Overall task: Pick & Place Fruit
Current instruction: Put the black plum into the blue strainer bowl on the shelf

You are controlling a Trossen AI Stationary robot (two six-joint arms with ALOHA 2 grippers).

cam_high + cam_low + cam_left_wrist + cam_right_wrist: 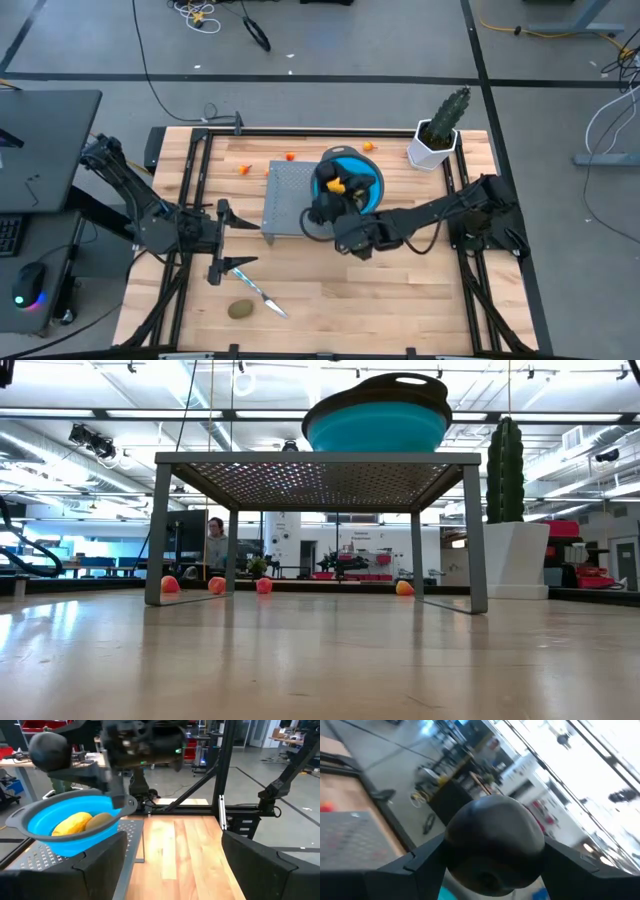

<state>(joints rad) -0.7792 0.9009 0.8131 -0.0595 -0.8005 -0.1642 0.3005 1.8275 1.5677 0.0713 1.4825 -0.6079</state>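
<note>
The right hand [492,851] is clamped on a dark round fruit [494,845], which fills the space between its two fingers in the right wrist view; from above, that hand [325,203] sits over the near rim of the blue bowl [372,188]. The bowl stands on top of a grey perforated metal stand [285,192] in the middle of the wooden counter [400,290], and the low view shows it [375,422] resting on the stand's mesh top [315,475]. Inside the bowl lie a yellow-orange oval fruit [72,824] and an olive-brown oval [100,820] touching it side by side. The left hand [172,865] is released, its fingers spread wide with nothing between them, and it hangs high over the counter at the left, pointing toward the stand; from above it [226,214] sits just beside the stand's left edge. Near the front left of the counter another olive-brown oval [240,310] lies just beside a slim knife [262,291]. Small orange and red pieces are scattered along the far side of the counter, one [243,169] left of the stand, one [290,156] behind it and one [368,146] behind the bowl. A potted cactus [440,128] stands at the far right corner.
</note>
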